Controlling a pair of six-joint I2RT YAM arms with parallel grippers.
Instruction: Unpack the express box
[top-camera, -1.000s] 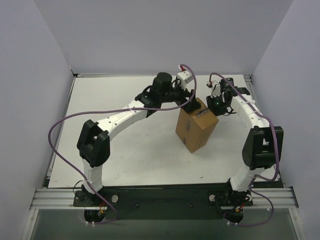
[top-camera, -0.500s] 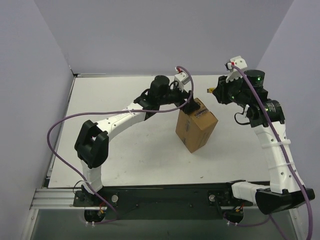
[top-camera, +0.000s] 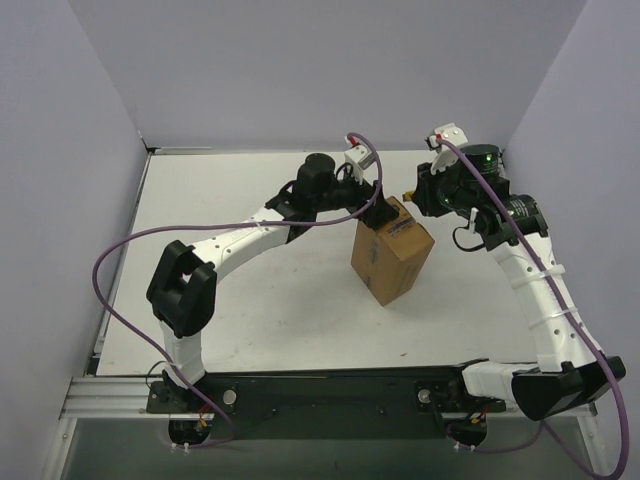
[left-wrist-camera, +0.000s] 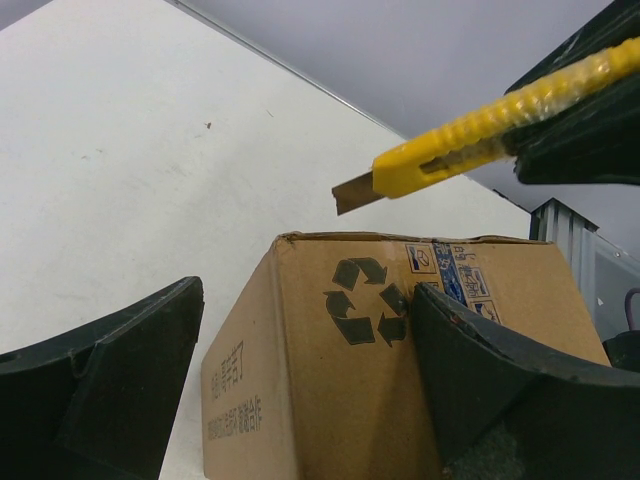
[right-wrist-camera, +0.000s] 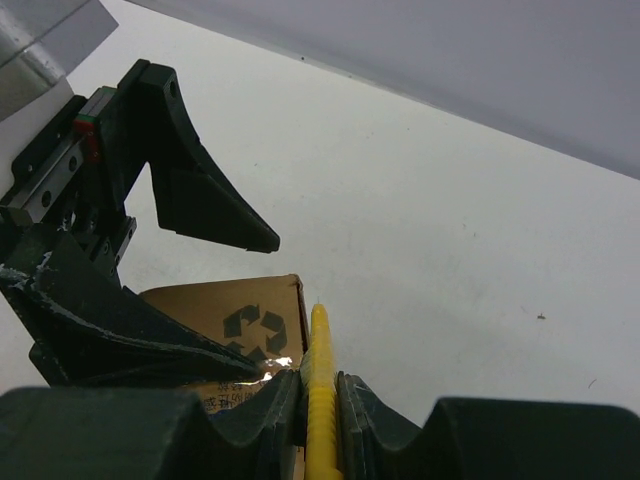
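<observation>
The express box (top-camera: 392, 258) stands on the white table (top-camera: 250, 300) between the two arms, set diagonally and somewhat toward the right arm, its flaps shut. The left gripper (top-camera: 378, 207) reaches over the box's far upper end with its jaws spread wide. In the left wrist view (left-wrist-camera: 308, 290) one finger is well clear of the cardboard with bare table showing between. The other sits against or just in front of the printed face, and I cannot tell whether it touches. That straddling pose looks meant to brace the carton if it slides. The right gripper (top-camera: 420, 192) is clamped on a yellow utility knife (left-wrist-camera: 460, 150), whose ribbed handle is pinched between the pads in the right wrist view (right-wrist-camera: 320, 400). A short length of blade (left-wrist-camera: 352, 194) is extended and hangs just above the box's top edge without touching it, probably lined up to slit the tape so the flaps can be opened. As for print, the brown face turned toward the left wrist camera carries a dark recycling mark (left-wrist-camera: 365, 300) of three chasing arrows, also seen from the right wrist. A column of Chinese characters (left-wrist-camera: 228, 400) runs down the neighbouring side, too small to read. Near the top edge is a label (left-wrist-camera: 450, 280) with blue print and small pictograms, likewise illegible, and no brand name can be made out.
</observation>
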